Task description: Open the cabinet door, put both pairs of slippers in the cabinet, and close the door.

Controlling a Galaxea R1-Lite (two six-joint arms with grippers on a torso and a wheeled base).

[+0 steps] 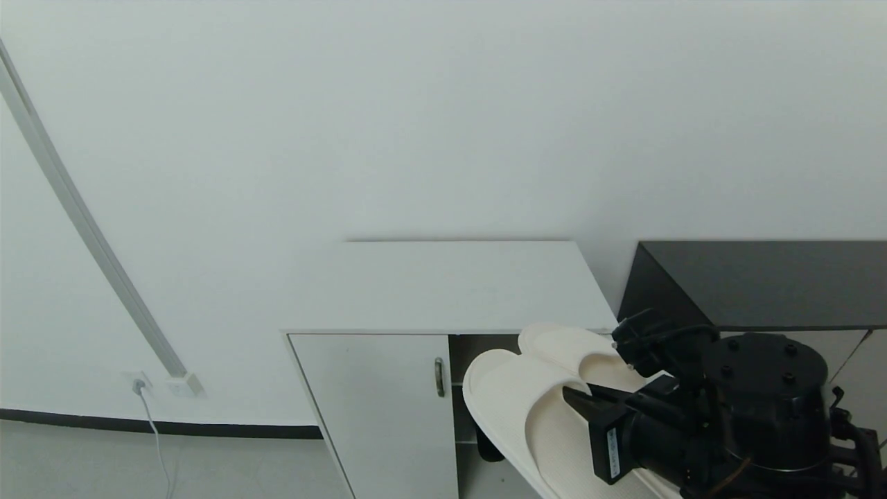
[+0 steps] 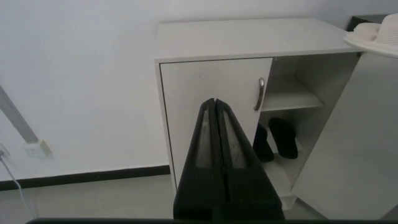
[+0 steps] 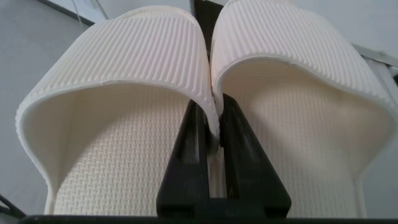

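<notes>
The white slippers [image 1: 516, 402] are hanging in the air just in front of the cabinet [image 1: 450, 284], at its open right half, side by side with toes pointing toward it. They look light, soft and bendy, so pinching both inner upper edges together seems the right hold, though one could be slipping free if the grip is loose. The right gripper [image 3: 214, 134] is clamping those edges between narrow fingers. A dark pair [image 2: 283, 137] is lying in the lower compartment. The left gripper [image 2: 214, 106], fingers pressed together and holding nothing, is pointing at the closed left door [image 2: 199, 78].
</notes>
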